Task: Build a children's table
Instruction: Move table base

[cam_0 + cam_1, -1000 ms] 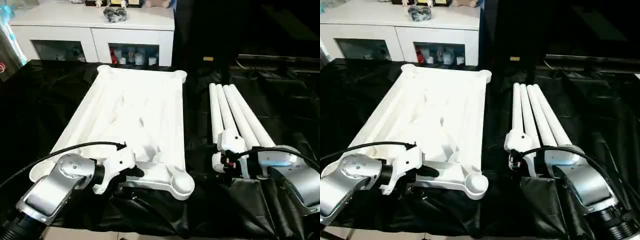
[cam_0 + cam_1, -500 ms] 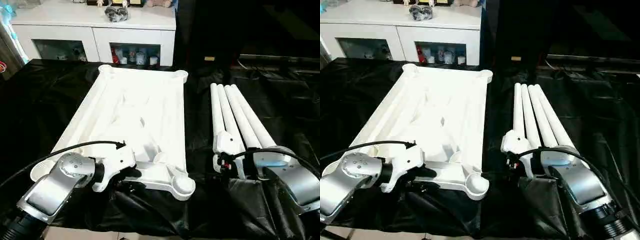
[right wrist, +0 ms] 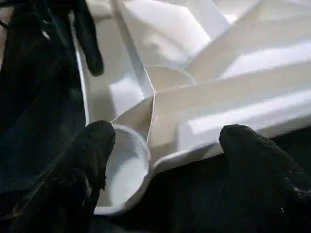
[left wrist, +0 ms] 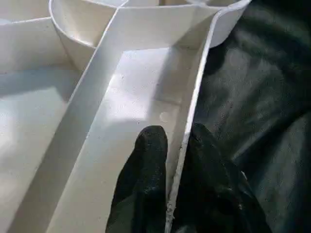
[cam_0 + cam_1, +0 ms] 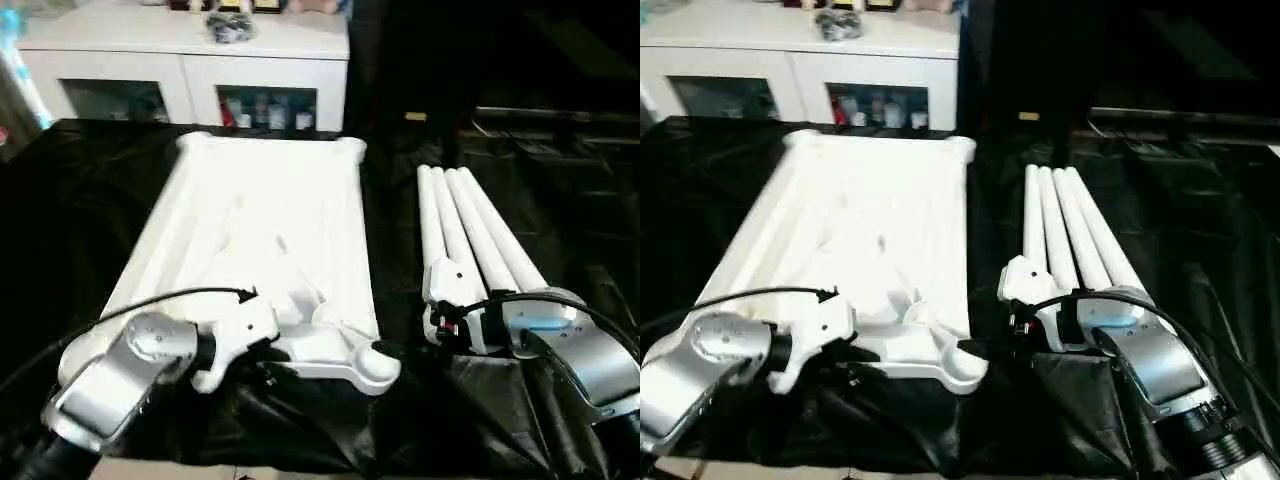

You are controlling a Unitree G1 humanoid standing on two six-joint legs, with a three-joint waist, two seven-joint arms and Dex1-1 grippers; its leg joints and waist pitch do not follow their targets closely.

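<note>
**On the black cloth: turning the tabletop's near rim**

Tabletop (image 5: 265,240) lies ribs-up at ten o'clock; legs (image 5: 470,225) at two. Left gripper (image 4: 177,145) pinches its near rim; right gripper (image 3: 163,141) hangs spread beside the corner socket (image 5: 375,362). Best to grip firmly.

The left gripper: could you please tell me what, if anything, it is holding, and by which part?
The left gripper grips the table top by its thin near edge wall, one finger on each side, beside the corner socket.

Tabletop (image 5: 270,230) smooth white plastic; cloth (image 5: 60,200) glossy black, wrinkled; forearms (image 5: 110,375) silver metal.
</note>
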